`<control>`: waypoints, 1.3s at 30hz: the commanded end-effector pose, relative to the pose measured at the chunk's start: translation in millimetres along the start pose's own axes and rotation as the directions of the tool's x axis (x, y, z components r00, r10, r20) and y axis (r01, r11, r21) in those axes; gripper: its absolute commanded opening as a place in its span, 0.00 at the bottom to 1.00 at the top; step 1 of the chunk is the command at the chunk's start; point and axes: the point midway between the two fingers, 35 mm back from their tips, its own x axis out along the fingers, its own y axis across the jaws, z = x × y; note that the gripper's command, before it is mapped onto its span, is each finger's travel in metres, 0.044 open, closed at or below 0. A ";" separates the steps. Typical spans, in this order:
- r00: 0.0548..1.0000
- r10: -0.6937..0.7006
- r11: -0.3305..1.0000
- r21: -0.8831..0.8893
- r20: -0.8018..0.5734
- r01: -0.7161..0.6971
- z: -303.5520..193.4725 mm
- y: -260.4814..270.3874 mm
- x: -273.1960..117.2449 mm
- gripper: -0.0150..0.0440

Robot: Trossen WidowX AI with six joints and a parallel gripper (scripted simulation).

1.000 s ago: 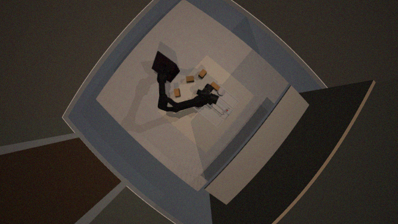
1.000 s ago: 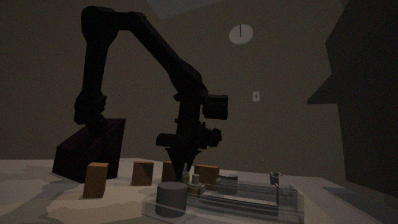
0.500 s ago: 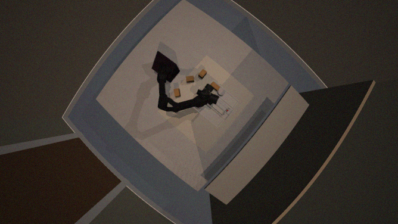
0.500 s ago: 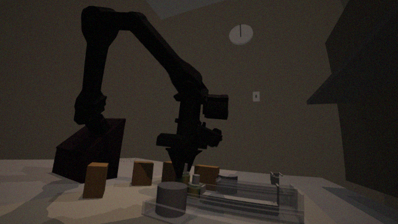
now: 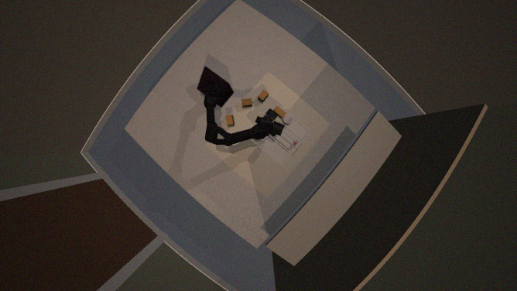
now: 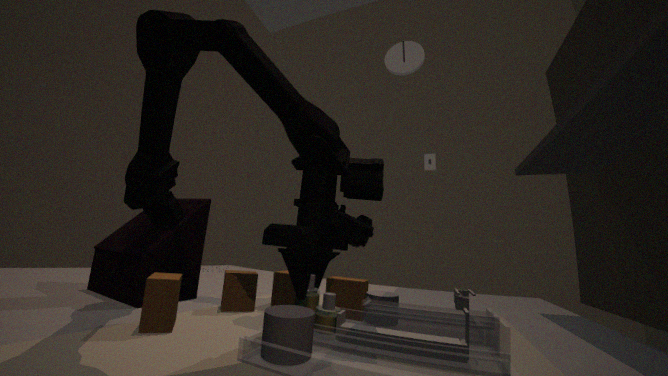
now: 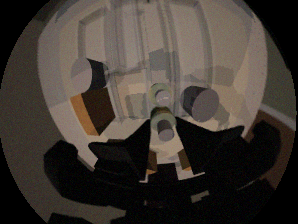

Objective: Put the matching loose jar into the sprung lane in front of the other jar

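My gripper [image 6: 305, 299] [image 7: 162, 120] is shut on a small jar [image 6: 312, 300] [image 7: 163, 118] with a greenish body and a grey cap. The held jar leans slightly and sits a little higher than the lane jar, at the front end of the clear lane. The matching jar [image 6: 327, 320] [image 7: 160, 91] stands in the lane directly behind it, close to or touching it. A pale pusher plate [image 6: 341, 317] shows behind the lane jar. The front stop and the held jar's base are hidden by the fingers and a grey cylinder.
A grey cylinder [image 6: 287, 334] [image 7: 201, 104] stands on one side of the lane, and another [image 6: 382, 309] [image 7: 89, 75] on the other. Orange blocks [image 5: 247, 103] [image 5: 230, 120] [image 6: 161, 302] [image 7: 94, 112] stand around the front. Clear lane walls run backward to an upright post [image 6: 468, 325].
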 end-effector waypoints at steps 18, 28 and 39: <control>1.000 0.000 1.000 0.013 0.021 0.000 9.3 -0.9 -2.5 0.25; 1.000 0.000 1.000 0.014 0.021 0.000 10.6 -1.0 -2.6 0.25; 1.000 0.000 1.000 0.014 0.021 0.000 11.9 -1.8 -2.6 0.25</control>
